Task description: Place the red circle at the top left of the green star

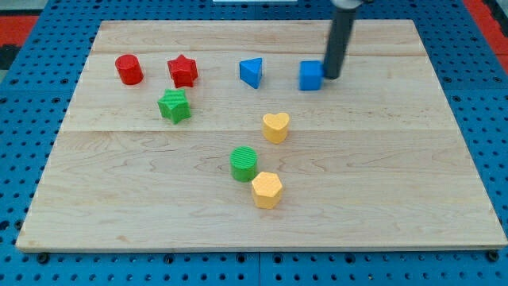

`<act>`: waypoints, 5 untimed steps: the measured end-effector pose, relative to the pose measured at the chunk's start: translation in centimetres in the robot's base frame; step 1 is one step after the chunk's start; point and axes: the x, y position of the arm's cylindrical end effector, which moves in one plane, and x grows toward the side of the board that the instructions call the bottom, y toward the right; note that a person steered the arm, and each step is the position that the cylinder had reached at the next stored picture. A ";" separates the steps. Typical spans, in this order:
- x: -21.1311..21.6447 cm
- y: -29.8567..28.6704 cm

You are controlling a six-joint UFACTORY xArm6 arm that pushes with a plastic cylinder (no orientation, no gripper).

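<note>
The red circle (128, 69) sits near the table's (381, 191) upper left corner, standing alone, and the red star (182, 71) is just to its right with a small gap between them. Below that star, slightly to the view's left, there's the green star (174, 105), so the red circle lies up and to the left of it, close but apart. Moving right along the top row: a blue triangle (252, 72), then a blue cube (311, 75). My tip (331, 77) is right there, pressed against the cube's right side; this end effector is a plain rod, with no jaws to open or close. Mid-table, a yellow heart (275, 126), and lower down a green cylinder (244, 163) touching a yellow hexagon (267, 190).
</note>
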 end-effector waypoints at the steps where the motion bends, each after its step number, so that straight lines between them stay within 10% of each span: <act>1: 2.1 -6.8; 3: -4.6 -7.4; 5: -0.9 -8.9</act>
